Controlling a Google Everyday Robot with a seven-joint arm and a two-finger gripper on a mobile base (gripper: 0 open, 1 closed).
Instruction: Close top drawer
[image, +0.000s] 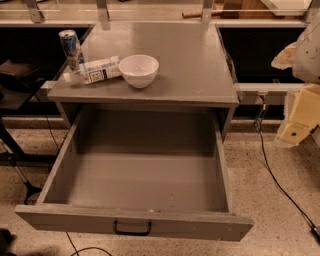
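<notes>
The top drawer (200, 226) of the grey cabinet is pulled far out toward me. Its inside is empty and its flat grey front has a small black handle (132, 228) at the centre. The lower drawers are hidden beneath it. My gripper (299, 120), cream-coloured at the end of a white arm, hangs at the right edge of the camera view. It is to the right of the cabinet, level with its top and apart from the drawer. It holds nothing that I can see.
On the cabinet top (190, 65) stand a drink can (70, 47), a white bottle lying on its side (97, 70) and a white bowl (138, 70). A black cable (277, 182) runs over the speckled floor at right. A dark stand (15, 165) is at left.
</notes>
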